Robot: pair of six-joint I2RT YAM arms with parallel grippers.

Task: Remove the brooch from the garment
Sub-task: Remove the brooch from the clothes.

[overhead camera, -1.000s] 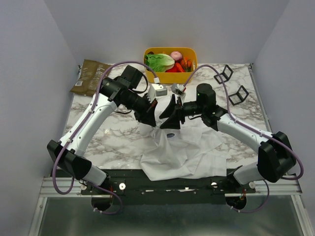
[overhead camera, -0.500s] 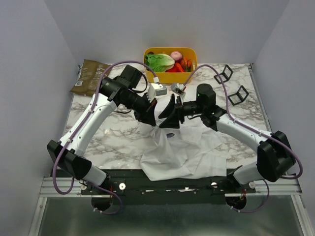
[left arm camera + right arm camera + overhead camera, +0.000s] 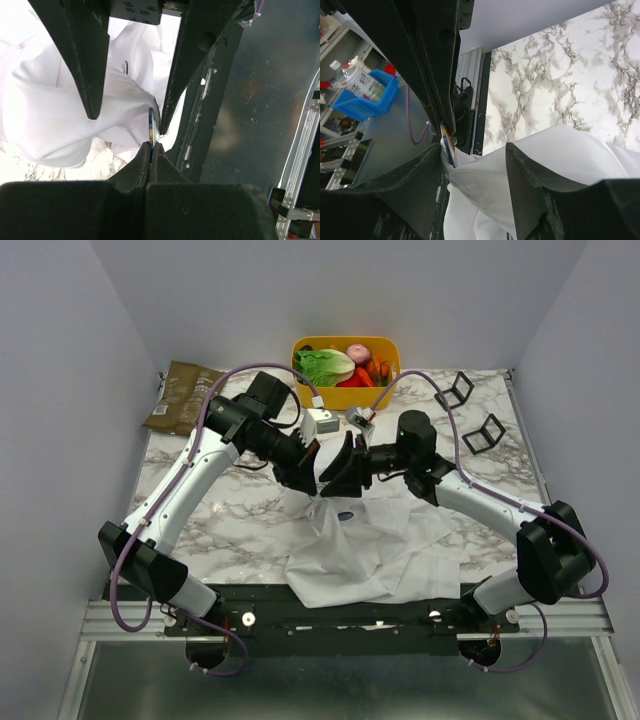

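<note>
Lately shifted inward: right gripper, jaws narrower yet open, astride the garment at its raised peak.
Found left gripper clamped shut on the brooch edge atop that peak; brooch just beside one right gripper finger.

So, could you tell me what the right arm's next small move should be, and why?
Probably close the right end effector on the shirt fold bulging between its open fingers. The left end effector looks shut on the brooch, so anchoring the cloth beside it should let the brooch be pulled free.
</note>
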